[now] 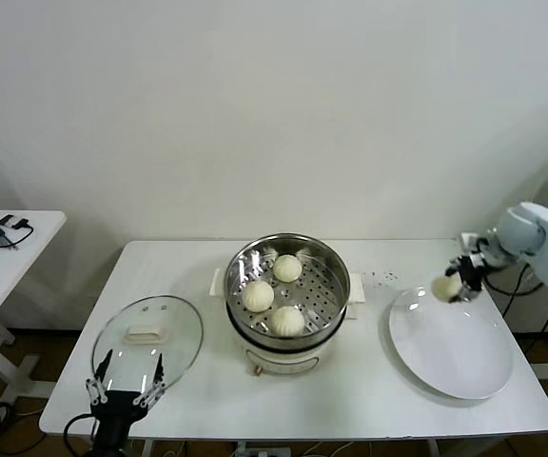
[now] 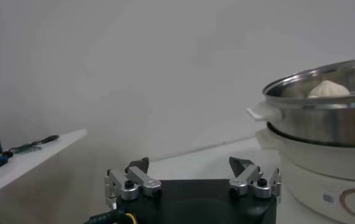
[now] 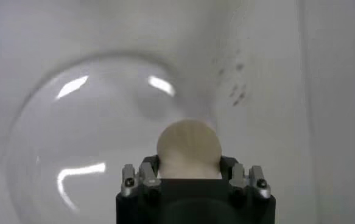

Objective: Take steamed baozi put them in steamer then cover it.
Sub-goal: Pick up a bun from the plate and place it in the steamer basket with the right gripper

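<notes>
The steel steamer [image 1: 325, 259] stands mid-table on its white base and holds three baozi [image 1: 287, 268] [image 1: 258, 295] [image 1: 288, 321] on the perforated tray. My right gripper [image 1: 457, 282] is shut on the fourth baozi [image 1: 447, 286] and holds it above the far left rim of the white plate [image 1: 455, 352]; the wrist view shows the bun [image 3: 189, 148] between the jaws over the plate [image 3: 73, 152]. The glass cover [image 1: 147, 335] with its white handle lies flat at the front left. My left gripper [image 1: 125, 381] is open and empty, raised at the table's front edge beside the cover. The steamer [image 2: 323, 115] also shows in the left wrist view.
A second white table [image 1: 8, 257] with cables and a dark device stands at far left. Small dark specks [image 1: 381, 277] mark the table between steamer and plate. The plate holds nothing else.
</notes>
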Tool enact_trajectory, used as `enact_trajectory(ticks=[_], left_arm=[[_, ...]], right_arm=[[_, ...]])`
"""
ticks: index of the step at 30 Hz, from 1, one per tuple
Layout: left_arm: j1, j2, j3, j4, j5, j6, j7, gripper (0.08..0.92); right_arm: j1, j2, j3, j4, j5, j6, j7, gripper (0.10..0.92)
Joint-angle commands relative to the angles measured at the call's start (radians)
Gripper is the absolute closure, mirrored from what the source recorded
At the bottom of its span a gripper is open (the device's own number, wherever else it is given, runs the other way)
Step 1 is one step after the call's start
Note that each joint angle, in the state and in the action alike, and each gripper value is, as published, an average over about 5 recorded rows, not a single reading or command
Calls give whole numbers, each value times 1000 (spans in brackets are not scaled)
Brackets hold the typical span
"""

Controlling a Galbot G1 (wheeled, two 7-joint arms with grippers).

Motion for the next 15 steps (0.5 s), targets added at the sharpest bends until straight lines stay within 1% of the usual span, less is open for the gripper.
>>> enact_trajectory(ticks=[1,5,7,15], left_arm=[[-8,4,25,8,1,-3,2,177],[-10,11,37,10,0,-2,3,177],[-11,14,41,8,1,-1,4,177],[-8,22,55,11,-2,-2,6,177]], right_arm=[[462,212,-368,65,455,-106,54,380],[507,310,-437,88,587,-148,102,378],[516,349,-475,107,625,-166,126,378],[478,449,-594,192,666,-224,215,381]])
